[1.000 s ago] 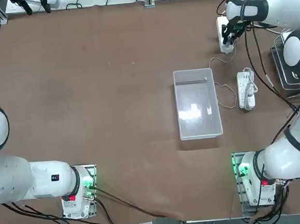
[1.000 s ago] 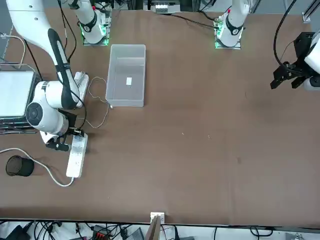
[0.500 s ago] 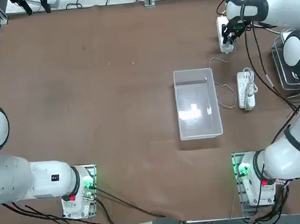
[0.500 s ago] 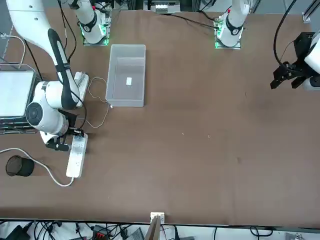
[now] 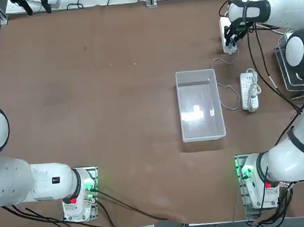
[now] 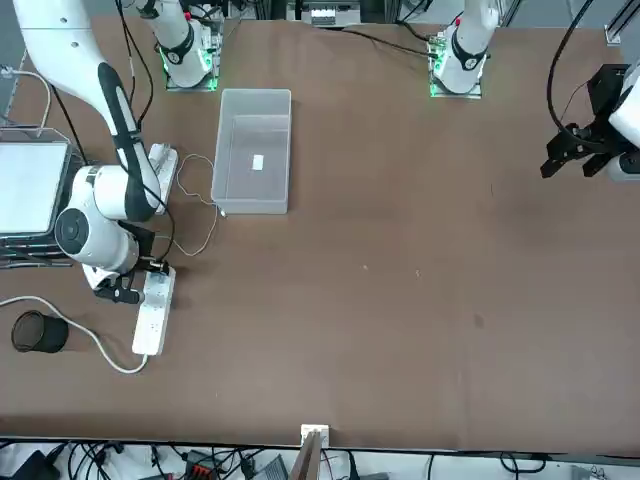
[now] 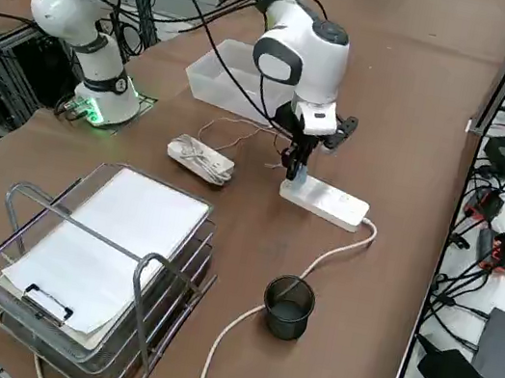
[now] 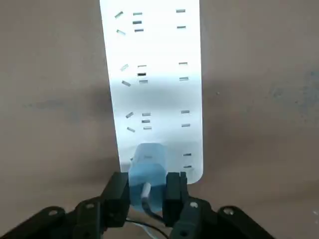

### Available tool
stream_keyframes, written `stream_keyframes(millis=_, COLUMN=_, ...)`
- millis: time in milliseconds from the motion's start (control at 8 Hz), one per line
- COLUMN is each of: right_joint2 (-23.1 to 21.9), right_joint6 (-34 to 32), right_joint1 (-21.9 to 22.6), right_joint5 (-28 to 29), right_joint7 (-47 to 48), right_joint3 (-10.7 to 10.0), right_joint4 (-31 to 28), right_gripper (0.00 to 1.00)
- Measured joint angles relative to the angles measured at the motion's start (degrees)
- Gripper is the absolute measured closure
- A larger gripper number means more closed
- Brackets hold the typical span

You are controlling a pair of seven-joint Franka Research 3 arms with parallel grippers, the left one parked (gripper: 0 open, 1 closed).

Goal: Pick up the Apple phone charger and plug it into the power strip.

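Note:
My right gripper (image 8: 148, 193) is shut on the Apple phone charger (image 8: 148, 168), a small white-grey adapter, with one black finger on each side of it. The charger is pressed down against the near end of the power strip (image 8: 155, 74), a slim white bar with several socket rows; its prongs are hidden. In the right side view the gripper (image 7: 296, 164) points straight down onto the strip (image 7: 328, 202). From overhead the gripper (image 5: 231, 40) covers part of the strip (image 5: 224, 28) at the far right. The charger's thin white cable (image 5: 223, 87) trails back across the table.
A clear plastic bin (image 5: 182, 111) stands mid-table. A shorter white strip with a bundled cord (image 5: 249, 91) lies beside it. A wire tray with paper (image 7: 104, 251) and a black cup (image 7: 289, 306) sit near the strip's thick lead (image 7: 251, 306).
My right gripper has stayed at the same spot on the power strip, still shut on the charger. Nothing else has moved either.

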Motion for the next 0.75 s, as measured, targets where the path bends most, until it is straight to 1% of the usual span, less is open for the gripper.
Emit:
stream_keyframes(millis=250, right_joint2=0.3, right_joint6=0.1, right_joint1=-0.1, right_joint5=0.0, right_joint7=0.0, right_joint3=0.0, right_joint4=0.2, right_gripper=0.59)
stream_keyframes(millis=375, right_joint2=1.3, right_joint6=1.3, right_joint1=-0.1, right_joint5=0.0, right_joint7=-0.1, right_joint3=0.0, right_joint4=0.4, right_gripper=0.45)
stream_keyframes(millis=625, right_joint2=2.8, right_joint6=1.0, right_joint1=-0.1, right_joint5=0.0, right_joint7=-0.1, right_joint3=-0.2, right_joint4=2.1, right_gripper=0.09)
stream_keyframes(millis=750, right_joint2=2.4, right_joint6=-0.3, right_joint1=-0.1, right_joint5=0.0, right_joint7=-0.2, right_joint3=-0.3, right_joint4=3.3, right_gripper=0.00)
